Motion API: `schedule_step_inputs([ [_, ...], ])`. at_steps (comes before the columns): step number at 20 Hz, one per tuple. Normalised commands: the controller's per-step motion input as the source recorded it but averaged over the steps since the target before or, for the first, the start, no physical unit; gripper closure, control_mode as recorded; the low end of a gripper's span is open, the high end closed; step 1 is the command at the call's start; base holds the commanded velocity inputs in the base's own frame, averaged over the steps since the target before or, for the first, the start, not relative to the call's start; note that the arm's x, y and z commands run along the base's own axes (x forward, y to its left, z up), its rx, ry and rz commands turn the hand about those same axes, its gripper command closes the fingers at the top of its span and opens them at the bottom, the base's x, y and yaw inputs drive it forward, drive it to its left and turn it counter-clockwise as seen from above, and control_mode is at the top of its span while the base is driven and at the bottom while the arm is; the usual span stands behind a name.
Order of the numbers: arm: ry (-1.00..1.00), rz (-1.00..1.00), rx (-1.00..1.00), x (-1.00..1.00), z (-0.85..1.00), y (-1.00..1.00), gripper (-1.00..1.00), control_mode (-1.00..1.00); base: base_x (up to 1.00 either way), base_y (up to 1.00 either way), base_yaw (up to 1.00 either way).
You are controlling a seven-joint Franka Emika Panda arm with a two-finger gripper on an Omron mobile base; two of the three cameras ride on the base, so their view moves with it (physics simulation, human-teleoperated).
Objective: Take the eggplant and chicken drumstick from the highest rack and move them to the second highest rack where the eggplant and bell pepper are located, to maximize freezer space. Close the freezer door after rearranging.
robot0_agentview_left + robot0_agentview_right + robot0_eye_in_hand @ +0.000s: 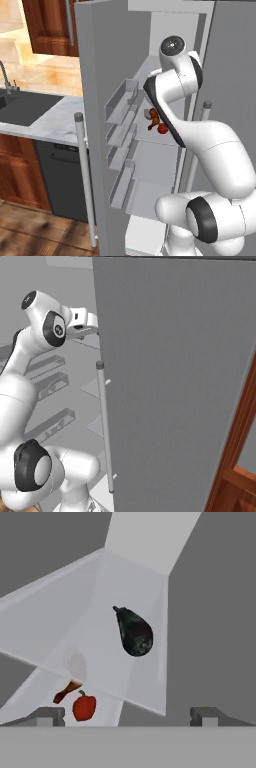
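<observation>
The arm is reaching up into the open freezer and the hand view gives the best look: the fingers [128, 716] are spread wide apart with nothing between them, clearly released and lined up for a grab. Straight ahead of them lies the dark eggplant [134, 632] on the highest rack [60, 619], stem pointing away toward the back, sitting alone on that translucent shelf near its right side. Through and below the shelf you can make out the red bell pepper [84, 706] with the brown chicken drumstick [65, 692] just beside it, and a pale, blurred shape above them that I can't identify. From the left base view the same cluster, drumstick [154, 120] and pepper [162, 128], sits on a lower rack behind the arm's forearm, beside the door bins [121, 102]. The wide opening makes sense: the eggplant is fat, and the fingers need to straddle its body. My read is the eggplant is the target, and the hand has to close in before clamping.
</observation>
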Motion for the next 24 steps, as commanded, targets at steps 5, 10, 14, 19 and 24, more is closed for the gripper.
schedule_step_inputs([
  [5, 0.0, 0.0, 0.0, 0.38, 0.01, -0.01, -1.0, -1.0, 0.0, 0.0, 0.0],
  [10, 0.24, 0.04, -0.16, 0.38, 0.01, 0.02, -1.0, -1.0, 0.0, 0.0, 0.0],
  [14, 0.31, 0.21, -0.14, 0.45, 0.0, 0.02, -1.0, -1.0, 0.0, 0.0, 0.0],
  [19, 0.24, 0.36, -0.01, 0.47, -0.06, 0.12, -1.0, -1.0, 0.0, 0.0, 0.0],
  [24, 0.12, 0.5, 0.0, 0.28, -0.24, 0.13, -1.0, -1.0, 0.0, 0.0, 0.0],
])
